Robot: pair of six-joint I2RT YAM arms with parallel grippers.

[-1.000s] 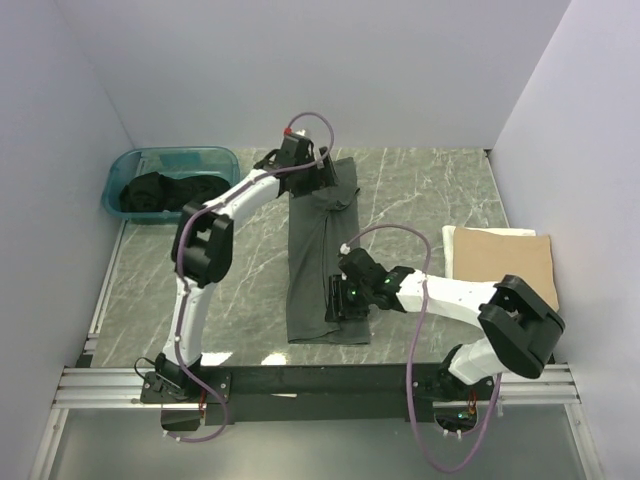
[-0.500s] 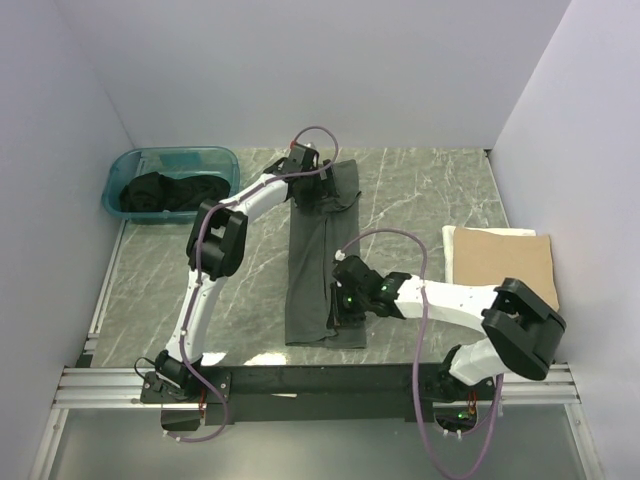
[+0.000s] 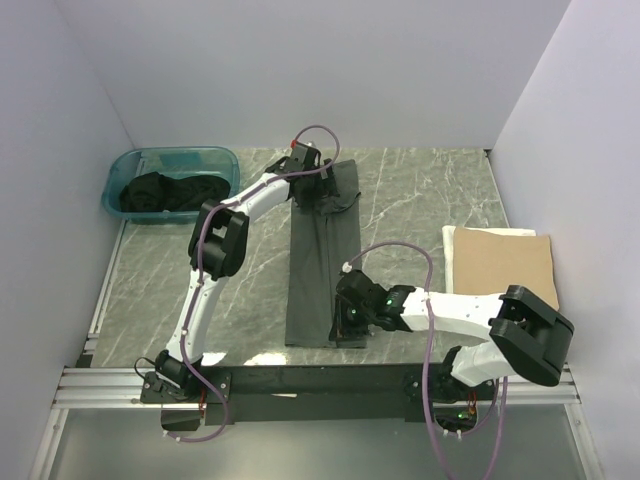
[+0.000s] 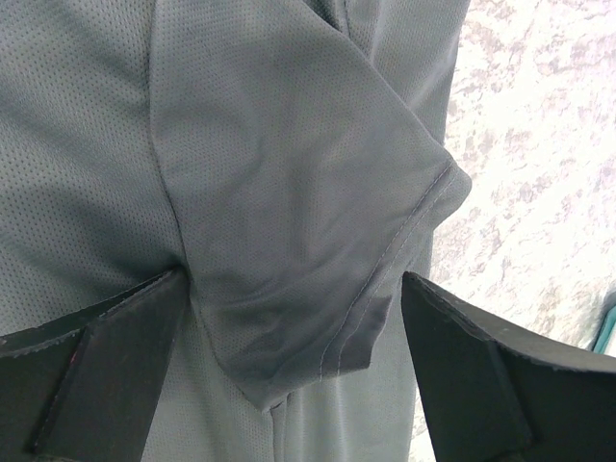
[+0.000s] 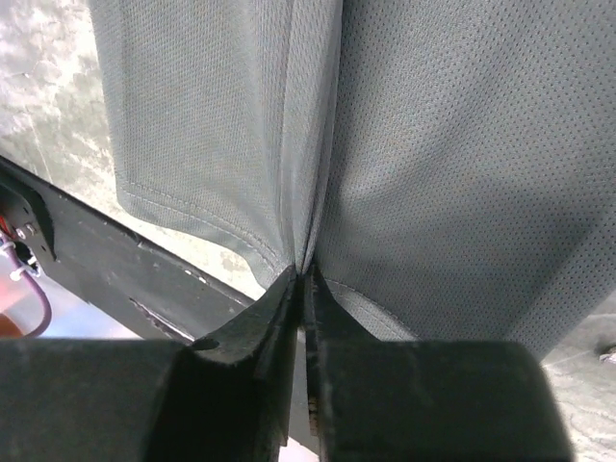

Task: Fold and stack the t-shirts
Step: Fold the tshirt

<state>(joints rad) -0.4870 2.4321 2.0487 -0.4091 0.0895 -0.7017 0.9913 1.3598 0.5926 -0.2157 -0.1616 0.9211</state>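
Tan tee (image 3: pixel 500 262) done. Grey tee (image 3: pixel 322 262) is a half-folded strip: my R gripper (image 5: pixel 306 279) pinches its near hem (image 5: pixel 192 207), L gripper (image 4: pixel 289 318) spread over the sleeve (image 4: pixel 308 212). Black tees (image 3: pixel 160 192) wait in tub (image 3: pixel 118 170).

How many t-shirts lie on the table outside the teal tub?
3: a dark grey cloth t-shirt in a long strip at centre, a folded tan cloth one at right on top of a folded white one. Black cloth heaped in the teal plastic tub may hide more.

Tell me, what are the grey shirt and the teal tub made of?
The grey t-shirt: seemingly a thin mesh knit, matte; tiny pinholes cover it close up. The teal tub: probably plastic, smooth; its walls look translucent.
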